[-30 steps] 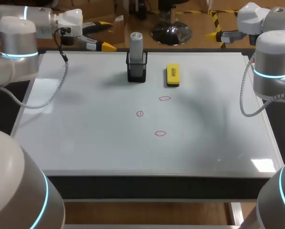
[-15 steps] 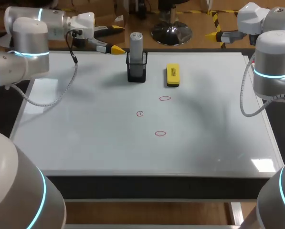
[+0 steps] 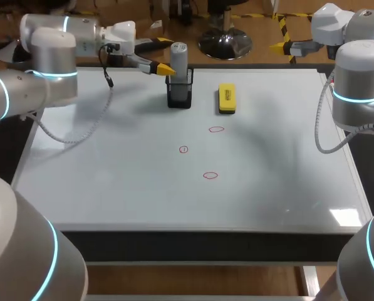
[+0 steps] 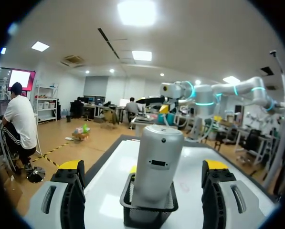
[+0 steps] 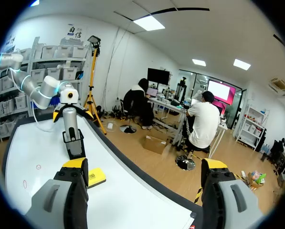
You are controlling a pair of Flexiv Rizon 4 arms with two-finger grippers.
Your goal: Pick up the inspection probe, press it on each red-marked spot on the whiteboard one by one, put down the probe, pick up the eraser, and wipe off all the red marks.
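The head view alone shows the whole layout. On the whiteboard (image 3: 111,182) that covers the counter, three small red marks sit near the middle: one (image 3: 217,130) nearest the eraser (image 3: 227,98), one (image 3: 183,149) to its left and nearer the front, and one (image 3: 210,175) nearest the front. The eraser is a yellow block lying flat, just beside the black mesh holder (image 3: 179,95) at the far edge.

The inspection probe (image 3: 178,58) stands upright in that holder. The left wrist view gives it close up: a smooth silver-grey cylinder (image 4: 157,164) with a rounded top and a small dark rectangle on its side. Its lower end is hidden by the mesh (image 4: 149,214), so its tip cannot be seen.

In this view the left jaws are spread wide with the probe between them, clear of both fingers. From above, only one yellow fingertip (image 3: 165,69) is plain, level with the probe's upper part.

The right wrist view looks across from the far right corner. The right jaws are released and hold nothing, and the probe (image 5: 70,123), the eraser (image 5: 95,176) and two faint marks lie well beyond them.
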